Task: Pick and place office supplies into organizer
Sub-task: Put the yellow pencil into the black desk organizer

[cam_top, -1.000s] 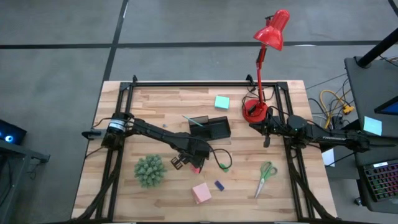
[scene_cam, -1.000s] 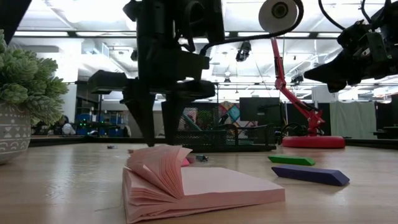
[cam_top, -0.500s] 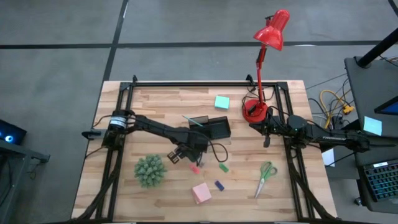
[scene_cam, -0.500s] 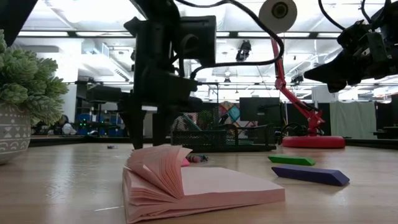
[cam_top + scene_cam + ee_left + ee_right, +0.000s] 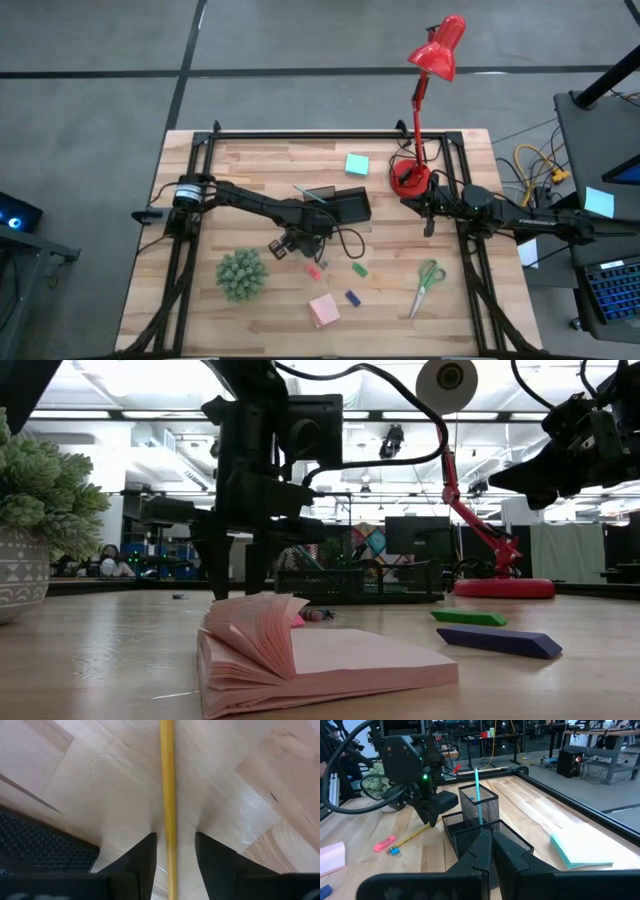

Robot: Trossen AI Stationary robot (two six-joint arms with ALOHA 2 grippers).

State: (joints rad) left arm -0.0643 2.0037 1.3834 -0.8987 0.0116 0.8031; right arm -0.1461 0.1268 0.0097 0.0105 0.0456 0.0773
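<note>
My left gripper (image 5: 174, 865) is open and points down at the table, just on the near side of the black mesh organizer (image 5: 340, 206). The yellow pencil (image 5: 167, 795) lies flat on the wood and runs between the two fingers with a gap on each side. In the right wrist view the left gripper (image 5: 432, 812) stands over the pencil (image 5: 416, 836). A thin teal pen (image 5: 478, 795) stands in the organizer's cup. My right gripper (image 5: 489, 842) is shut, holds nothing, and hovers near the red lamp's base (image 5: 410, 180).
A pink eraser (image 5: 313, 271), green eraser (image 5: 358, 268) and blue eraser (image 5: 351, 297) lie near of the left gripper. The pink pad (image 5: 323, 310), green-handled scissors (image 5: 428, 283) and plant ball (image 5: 242, 273) are nearer still. A teal pad (image 5: 356, 164) lies beyond the organizer.
My left gripper has moved a little toward the far edge, away from the pink eraser and closer to the organizer. It then stopped over the pencil. The pink eraser that it had covered now shows on the table.
</note>
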